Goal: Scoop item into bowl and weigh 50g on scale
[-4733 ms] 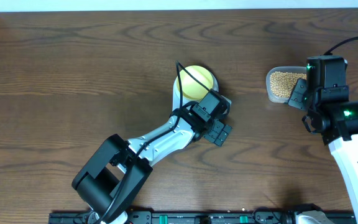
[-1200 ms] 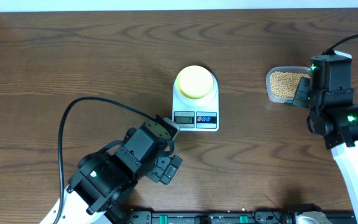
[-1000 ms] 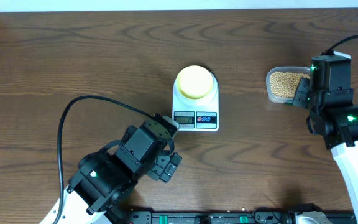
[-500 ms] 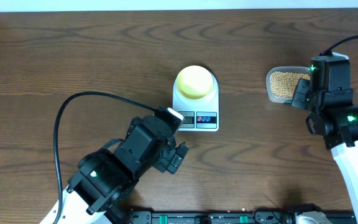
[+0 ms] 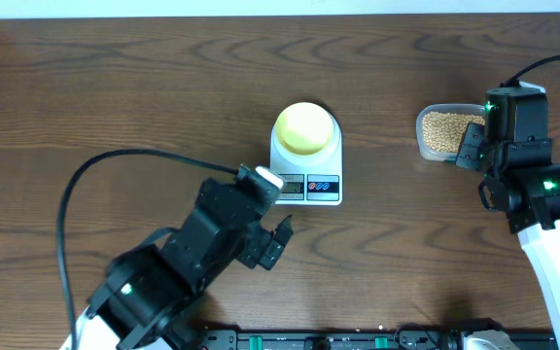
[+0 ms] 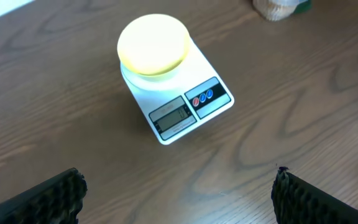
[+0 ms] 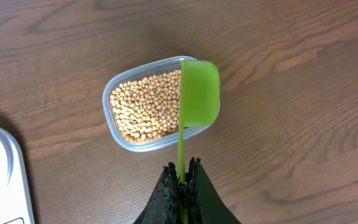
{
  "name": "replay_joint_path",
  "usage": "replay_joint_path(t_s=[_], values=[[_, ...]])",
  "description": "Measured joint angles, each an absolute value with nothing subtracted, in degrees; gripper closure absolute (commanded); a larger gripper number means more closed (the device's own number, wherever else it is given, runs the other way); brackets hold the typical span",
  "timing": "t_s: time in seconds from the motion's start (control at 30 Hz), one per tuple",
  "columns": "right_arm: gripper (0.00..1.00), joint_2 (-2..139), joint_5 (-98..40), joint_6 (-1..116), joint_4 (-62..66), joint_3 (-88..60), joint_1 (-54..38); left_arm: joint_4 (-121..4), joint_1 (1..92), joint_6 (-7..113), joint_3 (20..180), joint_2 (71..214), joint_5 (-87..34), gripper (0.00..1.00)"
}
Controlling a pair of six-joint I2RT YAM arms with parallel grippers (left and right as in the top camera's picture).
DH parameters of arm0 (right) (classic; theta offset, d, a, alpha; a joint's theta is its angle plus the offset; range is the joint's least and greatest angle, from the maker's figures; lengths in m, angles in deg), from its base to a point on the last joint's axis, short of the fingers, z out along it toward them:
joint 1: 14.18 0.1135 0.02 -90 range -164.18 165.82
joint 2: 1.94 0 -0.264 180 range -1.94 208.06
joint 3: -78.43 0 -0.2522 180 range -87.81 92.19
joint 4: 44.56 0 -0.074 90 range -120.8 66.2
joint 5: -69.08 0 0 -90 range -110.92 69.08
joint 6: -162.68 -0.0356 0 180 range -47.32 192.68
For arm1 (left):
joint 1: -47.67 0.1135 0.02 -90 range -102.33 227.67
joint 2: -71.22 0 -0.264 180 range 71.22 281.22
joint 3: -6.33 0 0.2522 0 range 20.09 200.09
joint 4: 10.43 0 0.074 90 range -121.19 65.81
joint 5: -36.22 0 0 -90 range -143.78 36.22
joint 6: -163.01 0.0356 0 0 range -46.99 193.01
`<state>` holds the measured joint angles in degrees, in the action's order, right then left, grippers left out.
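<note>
1. Two stretches of bare table [image 5: 115, 97] flank the scale [image 5: 306, 167]. There is wide wood on its left and a narrower lane on its right, between it and the clear tub [image 5: 422, 139].
2. The table's far edge runs along the top of the overhead view, well behind both scale and tub.
3. The bowl [image 5: 305, 127] sits on the scale's far half. The display and buttons at the near edge are uncovered.
4. The beans [image 7: 145, 106] lie heaped inside the tub, well apart from the bowl.
5. The left gripper [image 6: 179, 179] hangs above bare wood near the scale's display edge. Its fingers are spread wide and hold nothing.
6. The right gripper [image 7: 182, 167] is pressed together on the thin handle of a green scoop [image 7: 199, 93].
7. The scoop's cup lies over the tub's right rim, turned on its side. Whether it touches the rim or the beans cannot be told.
</note>
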<state>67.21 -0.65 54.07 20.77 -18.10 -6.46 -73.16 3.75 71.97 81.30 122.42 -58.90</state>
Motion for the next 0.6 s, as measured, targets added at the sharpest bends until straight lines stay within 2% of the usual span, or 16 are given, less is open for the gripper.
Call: replay_joint_path(t_s=[0.23,0.6], values=[[0.99,67.2,-0.7,54.1,20.8,-18.1,-6.5,-73.1,3.7,72.0,81.3,115.3,-58.9,0.02],[0.99,67.2,-0.7,54.1,20.8,-18.1,-6.5,-73.3,3.7,72.0,81.3,117.5,-58.9,0.02]])
